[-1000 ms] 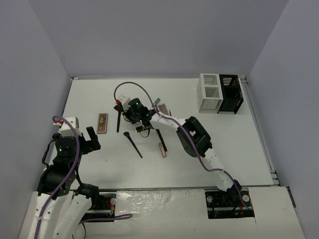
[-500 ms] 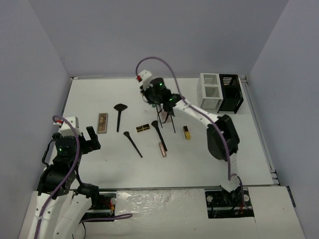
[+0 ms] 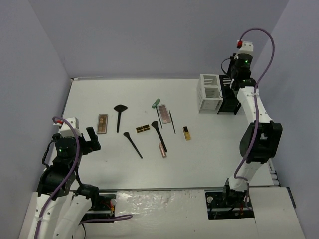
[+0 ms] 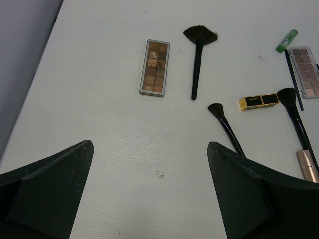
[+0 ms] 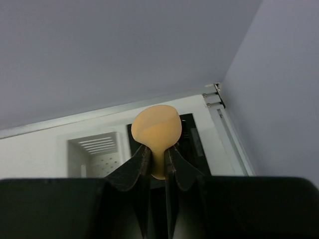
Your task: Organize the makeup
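Observation:
My right gripper is shut on a beige egg-shaped sponge, held high over the black organizer box; in the top view this gripper hangs at the back right. Makeup lies across the table's middle: a palette, a fan brush, a small brush, a black-gold case, a longer brush, a pink tube, a gold bottle and a second palette. My left gripper stands open and empty above bare table, near the left palette.
A white slatted box stands beside the black one at the back right. A green tube and a thin dark pencil lie by the second palette. Grey walls close in the table on three sides.
My right arm has swung from the makeup at the table's middle up and over to the back right, above the boxes, carrying the sponge. The left arm has stayed still.

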